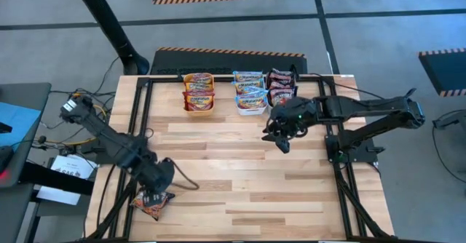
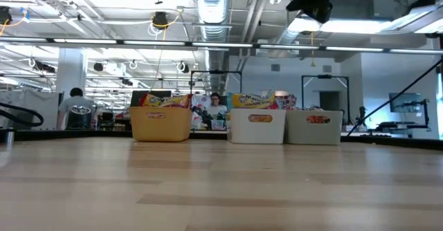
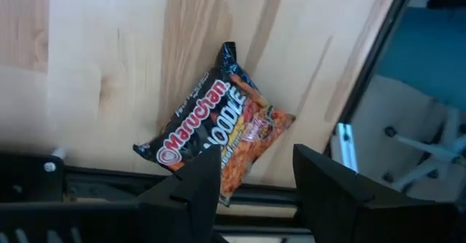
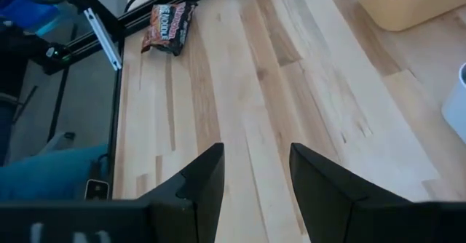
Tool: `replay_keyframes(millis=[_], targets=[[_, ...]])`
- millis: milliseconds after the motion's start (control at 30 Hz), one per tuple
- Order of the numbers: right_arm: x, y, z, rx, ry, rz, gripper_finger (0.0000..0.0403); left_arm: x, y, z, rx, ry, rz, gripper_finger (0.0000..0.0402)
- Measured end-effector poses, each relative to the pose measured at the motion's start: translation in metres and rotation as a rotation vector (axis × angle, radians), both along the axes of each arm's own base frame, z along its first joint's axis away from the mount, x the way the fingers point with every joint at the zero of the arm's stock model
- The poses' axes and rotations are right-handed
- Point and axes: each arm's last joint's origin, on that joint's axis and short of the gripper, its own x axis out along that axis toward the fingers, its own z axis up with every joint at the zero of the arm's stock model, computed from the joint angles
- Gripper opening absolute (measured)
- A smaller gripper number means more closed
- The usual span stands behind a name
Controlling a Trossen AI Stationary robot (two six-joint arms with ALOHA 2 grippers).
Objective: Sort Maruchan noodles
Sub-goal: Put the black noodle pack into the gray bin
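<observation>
One dark maroon-red Maruchan packet (image 3: 222, 135) lies flat at the table's near left corner (image 1: 153, 203), one end reaching the black frame rail; it also shows far off in the right wrist view (image 4: 166, 26). My left gripper (image 3: 255, 174) is open well above it, without touching. My right gripper (image 4: 255, 174) is open and empty, raised in front of the bins. Other packets fill the orange bin (image 1: 198, 94), the white bin (image 1: 250, 92) and the grey bin (image 1: 281, 87) at the far edge.
The three bins (image 2: 160, 120) stand in a row along the far edge. A black metal frame rail (image 3: 145, 181) runs along the table's left and near edges next to the packet. Bare wood (image 1: 240, 177) lies between the arms.
</observation>
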Motion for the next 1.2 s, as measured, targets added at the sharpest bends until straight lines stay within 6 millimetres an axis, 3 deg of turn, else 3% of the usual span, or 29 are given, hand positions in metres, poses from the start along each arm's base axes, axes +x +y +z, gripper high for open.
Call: replay_keyframes(millis=[400, 567, 1200], targets=[[0.000, 0.002, 0.001, 0.001, -0.007, 0.007, 0.0179, -0.022, -0.020, -0.035, 0.074, 0.006, -0.018, 0.0158], [0.000, 0.002, 0.001, 0.001, -0.007, 0.007, 0.0179, -0.026, -0.028, -0.050, 0.021, 0.006, -0.009, 0.0158], [0.000, 0.002, 0.001, 0.002, -0.008, 0.006, 0.0179, -0.045, -0.032, -0.092, 0.020, 0.064, 0.079, 0.0158]])
